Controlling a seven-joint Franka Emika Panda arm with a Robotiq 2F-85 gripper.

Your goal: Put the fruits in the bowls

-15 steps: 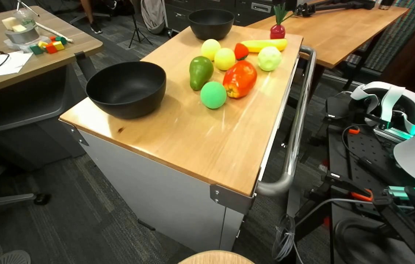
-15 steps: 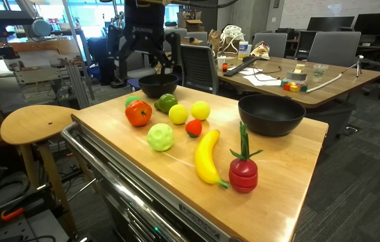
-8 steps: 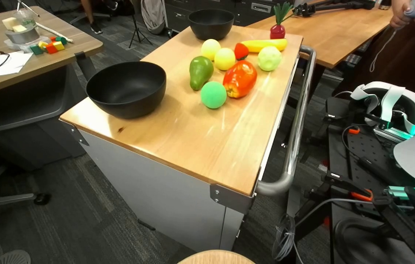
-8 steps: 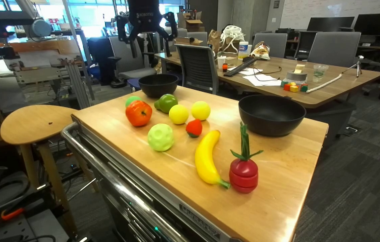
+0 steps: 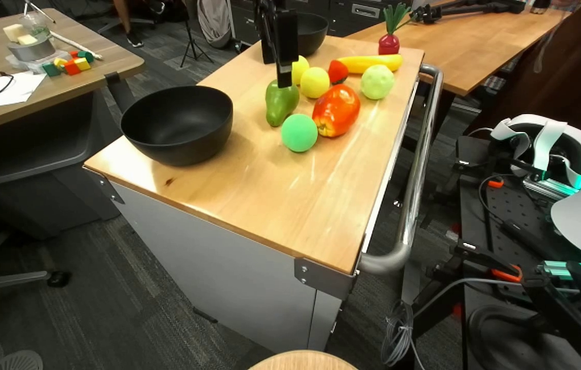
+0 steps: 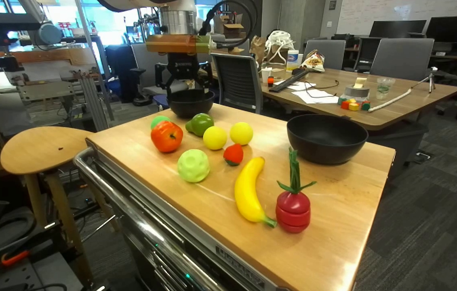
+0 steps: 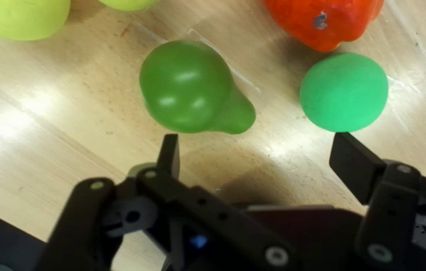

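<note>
In the wrist view my tool (image 7: 257,152) stands spread wide: the two fingers are far apart, with the wood of the desk (image 7: 84,130) showing between them, and I hold nothing. The finger at this view's left ends just below the avocado (image 7: 190,86); the finger at its right meets the lower edge of the green ball (image 7: 344,92) in my line of sight. Above them lie the red fruit (image 7: 329,19), a yellow ball (image 7: 20,17) and another yellow ball (image 7: 128,3), all partly cut off.

In an exterior view the end of my arm (image 6: 177,22) hangs vertically from the top, and the tool points straight down with a broad gap between its fingers. The tips are in the air, apart from the fruits, and line up by sight with the bowl (image 6: 184,108) behind the avocado. Nearer on the desk lie the pale ball (image 6: 193,165), the strawberry (image 6: 233,154) and the banana (image 6: 247,190), its stem just beside the upright beet (image 6: 293,211); the further bowl (image 6: 327,149) stands past them. All the fruits rest on the desk, outside both bowls.

In an exterior view I see the tool nearly side-on at the top edge, a fingertip (image 5: 284,74) in front of the avocado's top, the rest hiding part of a yellow ball and of the further bowl. From here I cannot judge the finger gap or my height over the desk.
</note>
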